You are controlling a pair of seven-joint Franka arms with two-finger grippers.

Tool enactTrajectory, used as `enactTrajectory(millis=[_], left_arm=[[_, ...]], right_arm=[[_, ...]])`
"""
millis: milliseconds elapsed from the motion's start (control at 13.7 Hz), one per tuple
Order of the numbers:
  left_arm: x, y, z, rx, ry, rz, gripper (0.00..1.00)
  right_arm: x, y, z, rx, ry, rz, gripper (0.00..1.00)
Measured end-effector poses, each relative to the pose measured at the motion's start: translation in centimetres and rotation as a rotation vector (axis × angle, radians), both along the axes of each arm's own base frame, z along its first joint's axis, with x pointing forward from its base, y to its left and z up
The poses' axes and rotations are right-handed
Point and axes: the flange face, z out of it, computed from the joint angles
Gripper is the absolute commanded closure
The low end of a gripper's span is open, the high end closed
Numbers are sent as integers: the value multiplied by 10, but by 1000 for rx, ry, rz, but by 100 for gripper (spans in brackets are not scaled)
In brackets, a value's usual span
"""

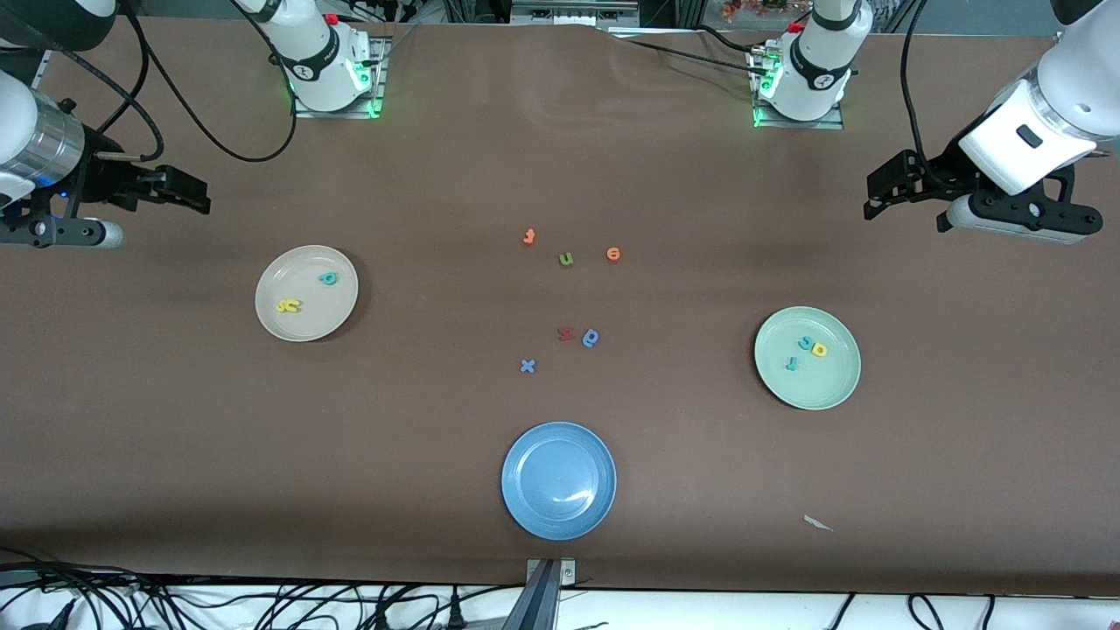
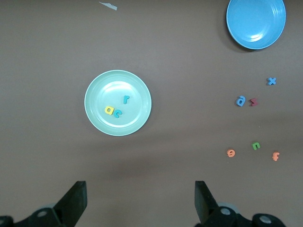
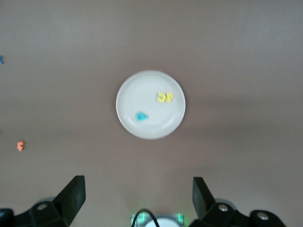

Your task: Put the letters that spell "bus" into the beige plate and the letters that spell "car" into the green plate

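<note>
Both hands, left [image 2: 139, 203] and right [image 3: 137, 203], gape empty, finger bases cut off at each wrist view's edge.

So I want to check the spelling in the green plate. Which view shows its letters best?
The left wrist view: it looks straight down on the green plate and the yellow a, teal c and teal r read clearly. The front view shows them smaller and bunched. The right wrist view shows only the beige plate.

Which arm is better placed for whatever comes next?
Neither. The beige plate holds the b, u and s; the green plate holds c, a, r. The left hand and right hand hang open and empty, each near its plate.
</note>
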Motion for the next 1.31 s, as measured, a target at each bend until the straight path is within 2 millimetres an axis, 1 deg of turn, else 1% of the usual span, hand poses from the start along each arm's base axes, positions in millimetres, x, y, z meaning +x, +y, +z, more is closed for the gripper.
enactTrajectory(millis=[364,583,1312], left_arm=[[0,0,1,0,-1,0,0],[0,0,2,-1,-5,0,0],[0,0,3,-1,-7,0,0]], right_arm=[[15,1,8,8,-118,2,0],[16,1,7,5,-119,-41,0],[16,1,5,4,-116,-46,0]])
